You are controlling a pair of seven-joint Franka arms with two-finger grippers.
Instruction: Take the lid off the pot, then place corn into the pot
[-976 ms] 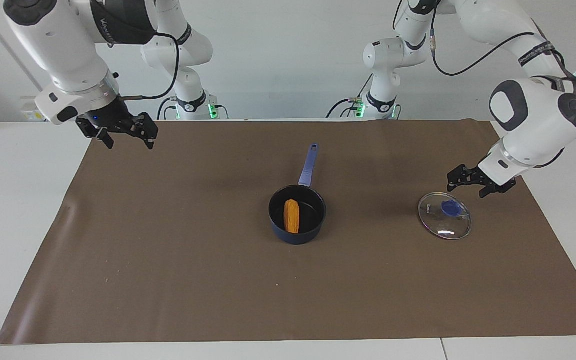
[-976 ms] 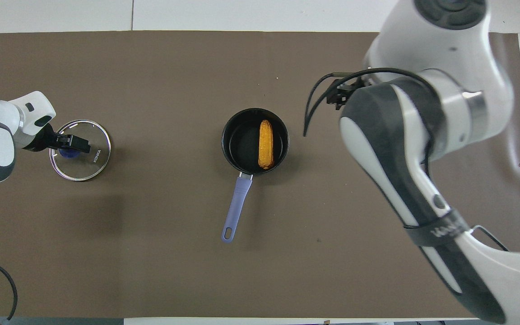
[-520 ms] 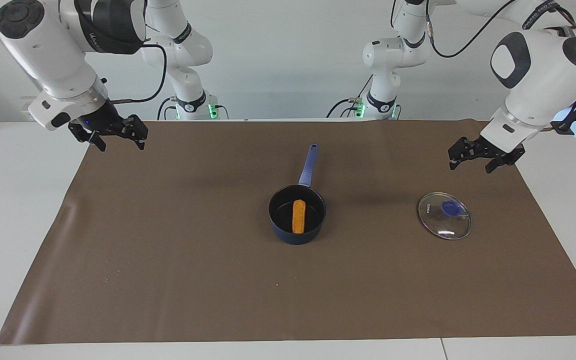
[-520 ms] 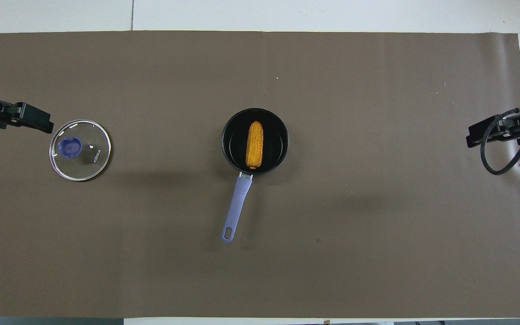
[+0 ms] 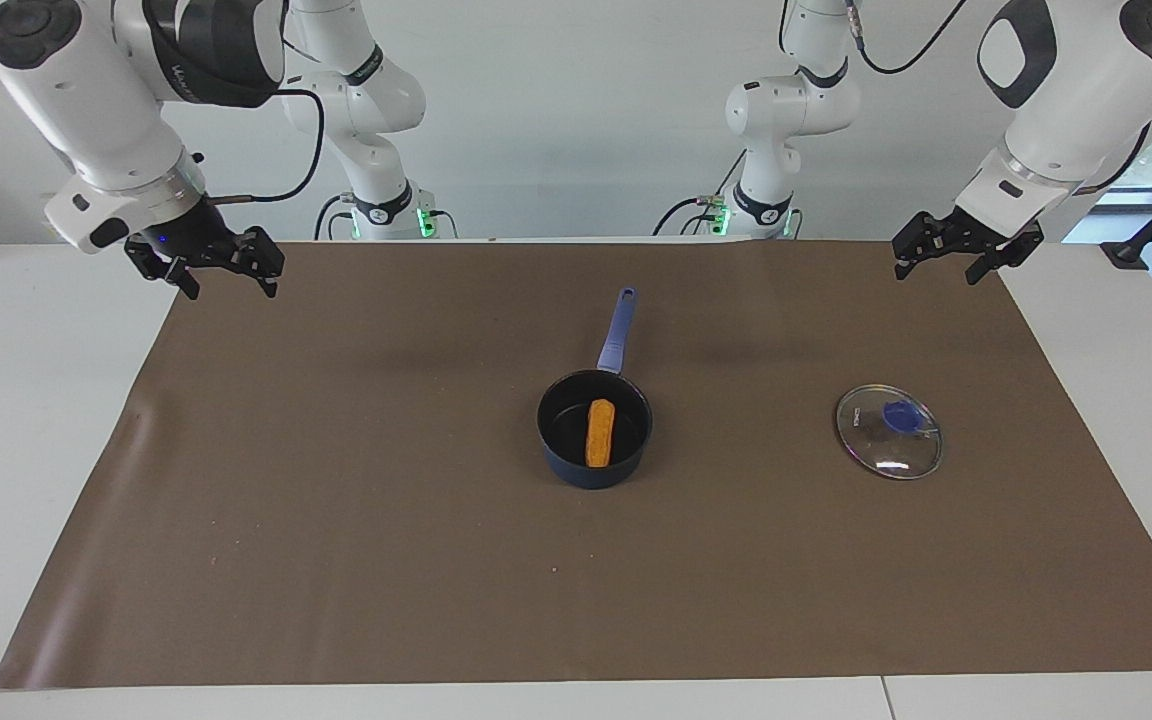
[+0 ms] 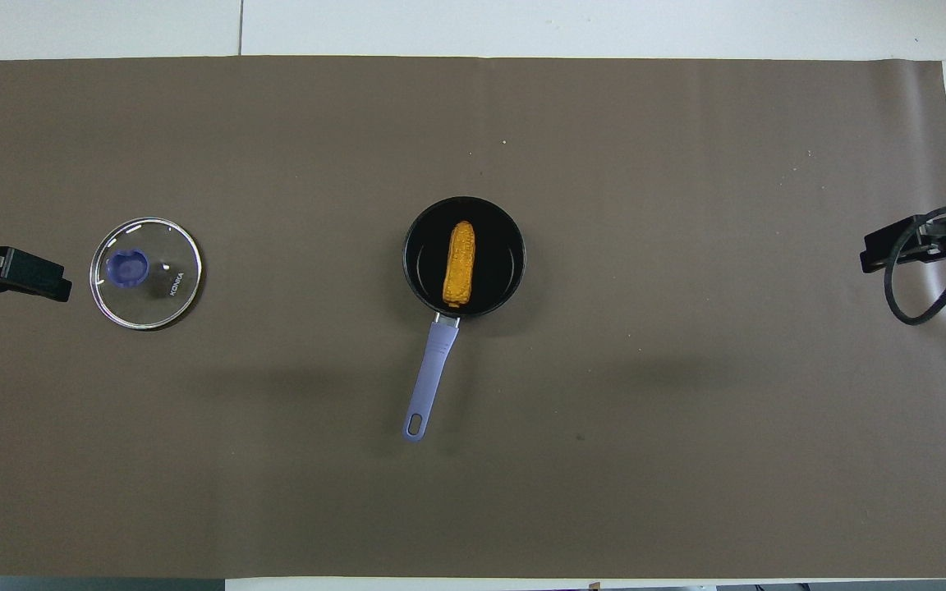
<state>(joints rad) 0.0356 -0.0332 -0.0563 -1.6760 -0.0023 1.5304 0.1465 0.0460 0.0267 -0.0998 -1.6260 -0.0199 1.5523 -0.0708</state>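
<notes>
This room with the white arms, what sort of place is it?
Probably a robotics lab, not a kitchen: two arms stand at a table under a brown sheet, with only a pot, a toy corn in it and a lid.

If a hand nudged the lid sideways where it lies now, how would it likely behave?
The lid lies flat on the brown mat with its knob up, so it would probably slide, not roll. It looks like glass in a metal rim: likely stiff and breakable. The knob seems the only easy grip.
</notes>
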